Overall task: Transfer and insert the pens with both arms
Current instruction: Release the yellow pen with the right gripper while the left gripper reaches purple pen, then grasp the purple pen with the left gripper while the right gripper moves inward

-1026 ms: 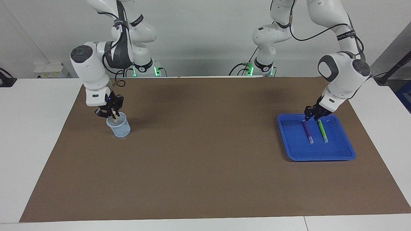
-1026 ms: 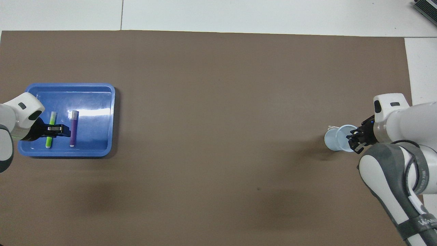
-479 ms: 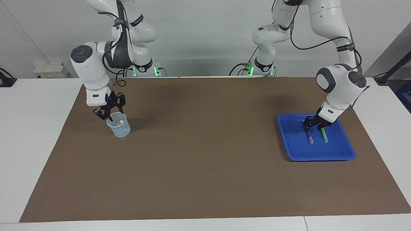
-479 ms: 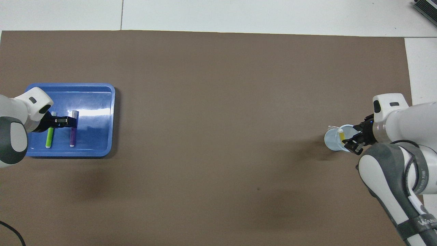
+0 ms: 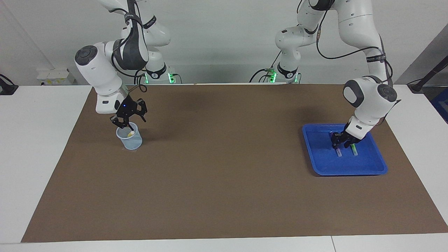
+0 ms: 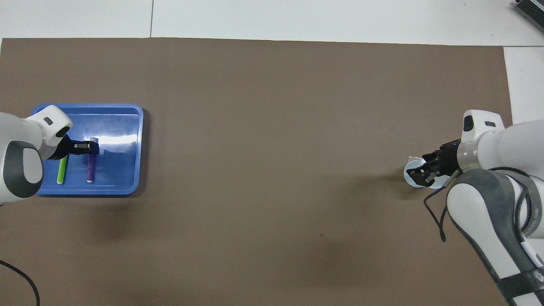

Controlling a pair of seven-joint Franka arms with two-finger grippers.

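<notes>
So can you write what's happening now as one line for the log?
yellow pen: in clear plastic cup | right gripper: open above cup | left gripper: over purple pen, blue tray

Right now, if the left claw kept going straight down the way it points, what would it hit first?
Probably the slim purple pen lying in the shallow blue plastic tray: the left claw points down right over it, though contact is hard to judge.

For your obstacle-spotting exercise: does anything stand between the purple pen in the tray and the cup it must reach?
Nothing visible does. The purple pen lies in the blue tray beside the green pen, under the left pincer. Only bare brown mat lies between tray and cup; the right pincer hangs over the cup.
</notes>
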